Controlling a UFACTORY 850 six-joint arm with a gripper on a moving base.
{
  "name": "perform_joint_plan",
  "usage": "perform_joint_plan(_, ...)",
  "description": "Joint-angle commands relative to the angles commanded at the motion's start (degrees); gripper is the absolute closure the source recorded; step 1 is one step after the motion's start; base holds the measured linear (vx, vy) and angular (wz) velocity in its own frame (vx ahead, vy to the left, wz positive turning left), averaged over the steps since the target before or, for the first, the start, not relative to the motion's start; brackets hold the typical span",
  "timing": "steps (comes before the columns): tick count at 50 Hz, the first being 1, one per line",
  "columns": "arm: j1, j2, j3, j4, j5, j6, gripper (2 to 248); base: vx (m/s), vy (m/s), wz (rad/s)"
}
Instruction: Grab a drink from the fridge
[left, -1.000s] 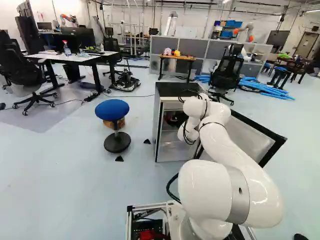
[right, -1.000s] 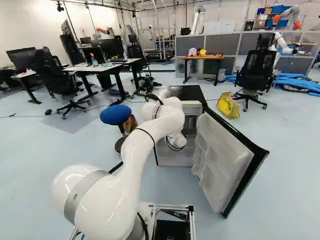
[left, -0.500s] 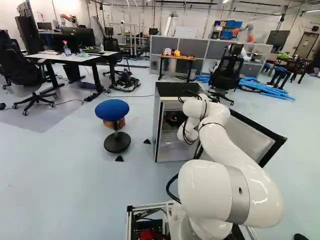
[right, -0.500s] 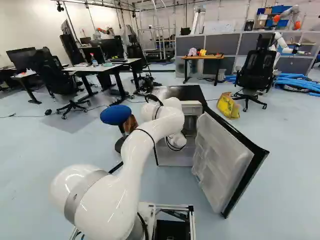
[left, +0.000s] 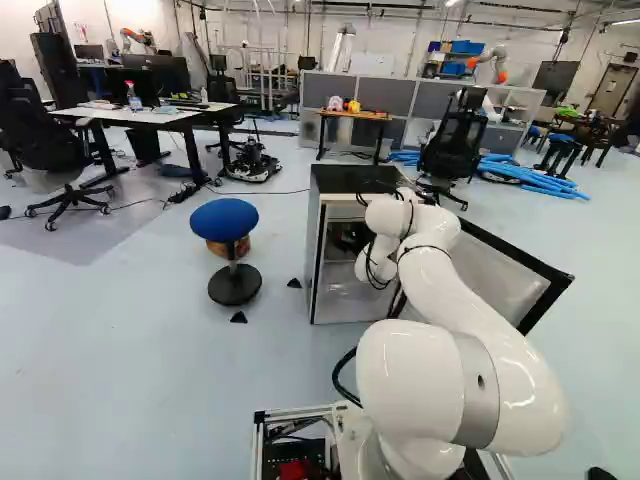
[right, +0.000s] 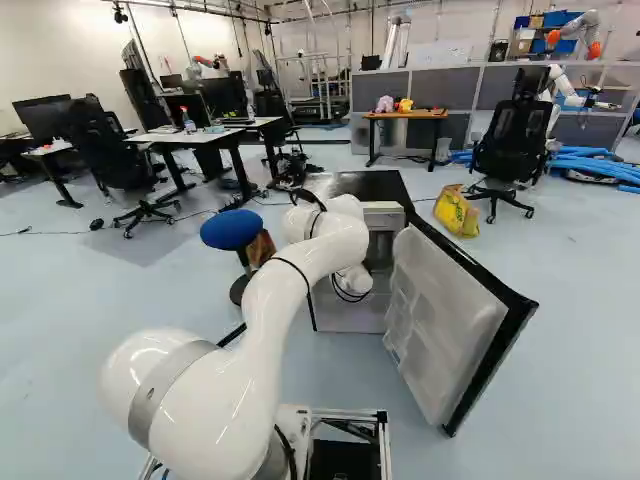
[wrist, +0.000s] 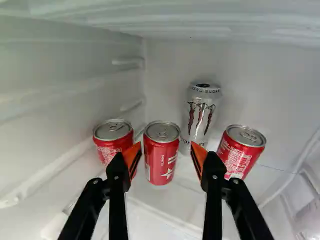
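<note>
In the left base view, a stool with a round blue seat (left: 224, 218) is seen left of a black-topped, pale-sided fridge (left: 360, 179). Inside the fridge, past one finger and partly covered by its tip, is placed a short red can with a silver lid (wrist: 107, 151). Ahead of the gap, nearer that finger, a second red can (wrist: 161, 156) is stood upright; farther back, a taller silver can (wrist: 201, 116) is set against the back wall. Beyond the other finger is placed a third red can (wrist: 239, 155). The orange-padded black gripper (left: 348, 237) is spread wide, with nothing held. The white, jointed arm (left: 455, 290) is extended to the fridge, whose black-edged door (right: 450, 320) is swung open on the right.
</note>
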Motion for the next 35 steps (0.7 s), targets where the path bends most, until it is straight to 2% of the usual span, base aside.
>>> perform_joint_plan(13, 0.0, 0.0, 0.0, 0.0, 0.0, 0.1, 96, 0.000, 0.000, 0.000)
perform_joint_plan(21, 0.0, 0.0, 0.0, 0.0, 0.0, 3.2, 96, 0.000, 0.000, 0.000)
perform_joint_plan(35, 0.0, 0.0, 0.0, 0.0, 0.0, 3.2, 96, 0.000, 0.000, 0.000)
